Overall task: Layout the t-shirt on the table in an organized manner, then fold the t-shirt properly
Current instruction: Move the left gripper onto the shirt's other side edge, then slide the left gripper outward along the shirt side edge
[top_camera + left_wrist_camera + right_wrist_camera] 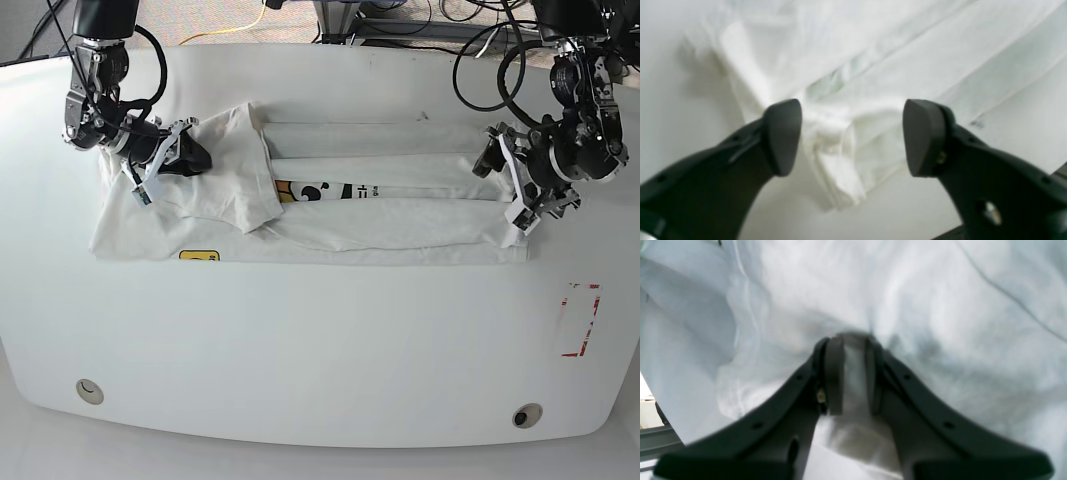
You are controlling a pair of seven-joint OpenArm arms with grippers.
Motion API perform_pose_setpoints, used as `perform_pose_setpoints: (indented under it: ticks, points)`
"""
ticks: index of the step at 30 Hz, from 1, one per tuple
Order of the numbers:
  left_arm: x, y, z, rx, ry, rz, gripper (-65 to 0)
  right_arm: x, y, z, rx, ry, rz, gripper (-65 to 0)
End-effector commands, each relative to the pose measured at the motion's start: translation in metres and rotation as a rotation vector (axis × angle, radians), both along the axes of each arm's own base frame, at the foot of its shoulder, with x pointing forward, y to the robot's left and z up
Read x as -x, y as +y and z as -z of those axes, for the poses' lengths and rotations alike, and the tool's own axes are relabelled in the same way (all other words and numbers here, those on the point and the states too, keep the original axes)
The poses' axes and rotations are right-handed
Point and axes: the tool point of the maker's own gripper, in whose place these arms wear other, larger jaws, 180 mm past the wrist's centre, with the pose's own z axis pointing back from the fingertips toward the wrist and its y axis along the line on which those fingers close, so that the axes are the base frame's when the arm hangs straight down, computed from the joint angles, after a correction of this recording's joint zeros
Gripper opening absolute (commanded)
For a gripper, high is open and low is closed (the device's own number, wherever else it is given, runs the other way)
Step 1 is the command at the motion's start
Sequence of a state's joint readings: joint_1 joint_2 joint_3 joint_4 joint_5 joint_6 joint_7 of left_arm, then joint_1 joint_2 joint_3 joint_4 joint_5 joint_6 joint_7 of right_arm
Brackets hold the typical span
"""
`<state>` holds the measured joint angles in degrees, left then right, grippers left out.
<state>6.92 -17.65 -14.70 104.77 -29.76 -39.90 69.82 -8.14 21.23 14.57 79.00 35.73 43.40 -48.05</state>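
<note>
The white t-shirt (380, 225) lies stretched sideways across the table (320, 340), its long edges folded inward. A yellow logo patch (198, 256) shows near the front left and a strip of print (320, 190) in the middle fold. My right gripper (190, 155) at the shirt's left end is shut on a pinch of the fabric (853, 380). At the shirt's right end my left gripper (508, 188) stands open. In the left wrist view its fingers (783, 136) spread wide over a bunched corner of the t-shirt (840, 160) without closing on it.
A red-outlined rectangle (580, 320) marks the table at the right. Two small round holes (90, 390) (527, 414) sit near the front edge. Cables (480, 60) trail over the back edge behind both arms.
</note>
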Motion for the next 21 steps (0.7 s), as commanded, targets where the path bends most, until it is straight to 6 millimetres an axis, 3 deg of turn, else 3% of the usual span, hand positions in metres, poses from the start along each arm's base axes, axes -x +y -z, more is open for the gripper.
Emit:
perform_pose_setpoints:
  ticks: [1, 9, 21]
  points:
    - [0.000, 0.009, -0.008, 0.004, -0.029, -0.022, -13.2, 0.035, -0.030, 0.031, 0.188, 0.191, -0.017, -51.8]
    - [0.004, 0.024, -0.003, -0.049, -0.014, -0.055, -13.1, 0.034, -0.030, 0.031, 0.188, 0.189, -0.017, -51.8]
    - [0.000, 0.038, 0.028, -0.124, 0.073, -0.120, -13.1, 0.035, -0.029, 0.032, 0.187, 0.191, -0.017, -51.8]
